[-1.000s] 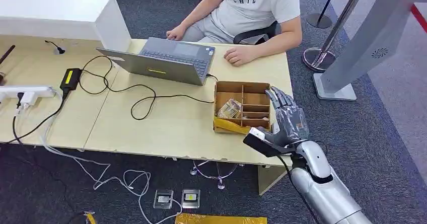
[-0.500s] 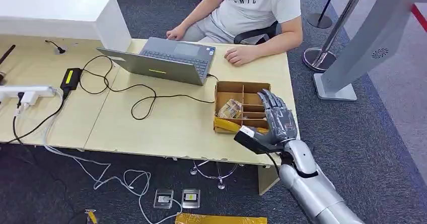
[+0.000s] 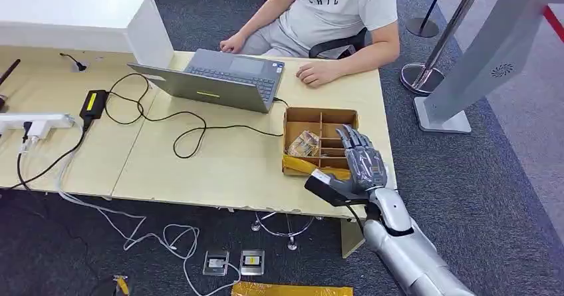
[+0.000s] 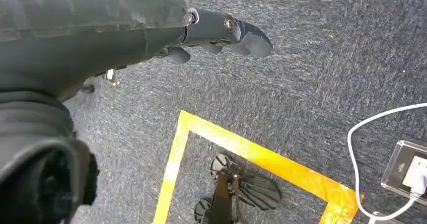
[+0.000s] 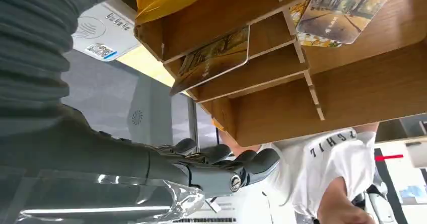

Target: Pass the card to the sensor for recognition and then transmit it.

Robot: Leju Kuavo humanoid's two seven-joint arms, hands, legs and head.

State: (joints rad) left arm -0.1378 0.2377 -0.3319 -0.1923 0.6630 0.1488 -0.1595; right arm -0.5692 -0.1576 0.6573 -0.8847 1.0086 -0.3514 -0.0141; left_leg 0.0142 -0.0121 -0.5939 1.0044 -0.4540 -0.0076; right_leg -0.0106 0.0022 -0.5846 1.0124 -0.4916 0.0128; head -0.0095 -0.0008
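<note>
Your right hand, fingers spread and empty, has slid left over the wooden divider box at centre-right. The card waits in a narrow slot, so you're closing in to pick.

I read partial lettering "CHIL" on the person's white T-shirt, at twelve o'clock from the desk. Print on a white card was too small to read.
</note>
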